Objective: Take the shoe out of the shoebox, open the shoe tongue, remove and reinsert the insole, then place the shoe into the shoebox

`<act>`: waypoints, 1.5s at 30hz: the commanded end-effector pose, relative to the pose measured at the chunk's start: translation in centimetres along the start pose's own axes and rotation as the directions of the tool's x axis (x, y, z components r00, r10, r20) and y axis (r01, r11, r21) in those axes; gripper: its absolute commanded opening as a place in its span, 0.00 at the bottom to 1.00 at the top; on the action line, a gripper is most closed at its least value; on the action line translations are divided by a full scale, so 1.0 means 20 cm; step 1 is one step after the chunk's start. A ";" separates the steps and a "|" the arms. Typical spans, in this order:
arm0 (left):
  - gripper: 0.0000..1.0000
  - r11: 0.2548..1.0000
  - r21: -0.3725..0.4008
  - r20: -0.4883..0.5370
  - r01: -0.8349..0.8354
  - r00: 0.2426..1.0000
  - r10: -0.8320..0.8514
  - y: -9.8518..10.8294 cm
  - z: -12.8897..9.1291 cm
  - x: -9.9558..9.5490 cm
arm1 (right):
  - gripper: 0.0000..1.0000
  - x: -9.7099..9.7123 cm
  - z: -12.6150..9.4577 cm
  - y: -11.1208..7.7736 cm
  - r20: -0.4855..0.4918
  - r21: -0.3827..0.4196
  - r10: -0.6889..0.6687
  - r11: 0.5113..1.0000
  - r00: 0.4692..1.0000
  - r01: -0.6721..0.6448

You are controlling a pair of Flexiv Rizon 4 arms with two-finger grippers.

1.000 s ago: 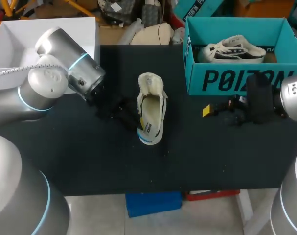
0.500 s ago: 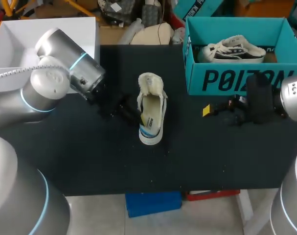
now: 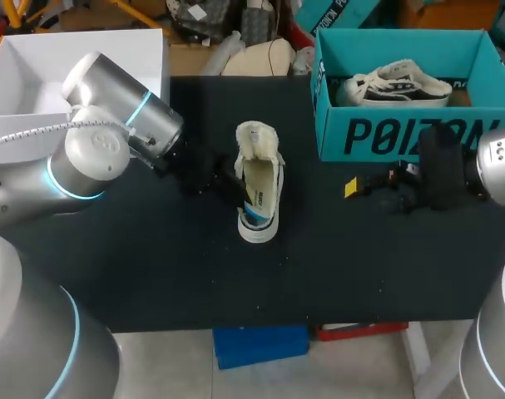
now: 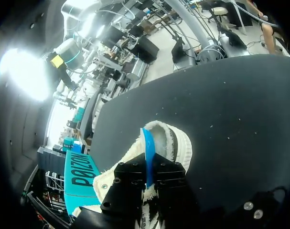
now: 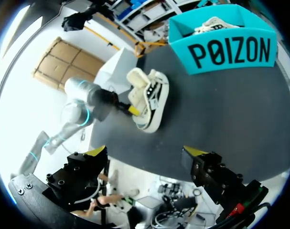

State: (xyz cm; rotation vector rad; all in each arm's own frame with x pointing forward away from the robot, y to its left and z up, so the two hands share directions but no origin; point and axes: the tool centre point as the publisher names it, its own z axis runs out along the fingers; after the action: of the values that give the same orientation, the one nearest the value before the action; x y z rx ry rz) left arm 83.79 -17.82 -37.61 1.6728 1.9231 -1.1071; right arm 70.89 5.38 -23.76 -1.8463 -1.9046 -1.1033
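The shoe [image 3: 260,179] is out of the box, resting on the black table [image 3: 152,266] to the left of the shoebox [image 3: 402,137] and apart from it. It is a low cream sneaker with a smooth white rubber sole rim and a fuzzy, fleece-like lining around the opening. A thin blue insole [image 4: 148,152] stands on edge out of that opening. The left gripper [image 4: 149,175] is at the shoe's open top. Its two blocky black fingers [image 4: 130,183] sit close together with the insole's blue edge pinched between them, pressed from both sides. From the right wrist view one yellow tip shows against the shoe's side.

The shoebox is teal card with large dark lettering on its front wall, open at the top, standing at the far right of the table. A second shoe [image 3: 393,83], pale with a dark stripe along its sole, lies inside it.

The right gripper [image 5: 145,152] hangs over the table in front of the shoebox. Its yellow-tipped fingers [image 5: 96,151] are spread wide, touching nothing and holding nothing
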 end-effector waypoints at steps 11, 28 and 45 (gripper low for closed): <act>0.00 0.996 -0.041 -0.166 -0.078 0.984 0.070 0.00 0.05 0.02 | 1.00 0.00 0.00 0.00 0.002 0.000 0.001 1.000 1.000 -0.001; 1.00 0.998 -0.027 -0.274 -0.060 0.960 0.050 -0.05 -0.06 0.04 | 1.00 0.00 0.00 0.00 0.002 0.000 0.001 1.000 1.000 -0.001; 0.00 0.957 -0.137 -0.442 -0.256 0.880 0.173 -0.05 -0.09 -0.06 | 1.00 0.00 0.00 0.00 0.002 0.000 0.001 1.000 1.000 -0.001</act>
State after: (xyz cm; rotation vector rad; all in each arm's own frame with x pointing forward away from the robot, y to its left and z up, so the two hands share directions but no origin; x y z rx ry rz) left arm 83.86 -16.64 -35.52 2.0239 1.9178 -0.6073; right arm 70.89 5.38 -23.76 -1.8464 -1.9045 -1.1031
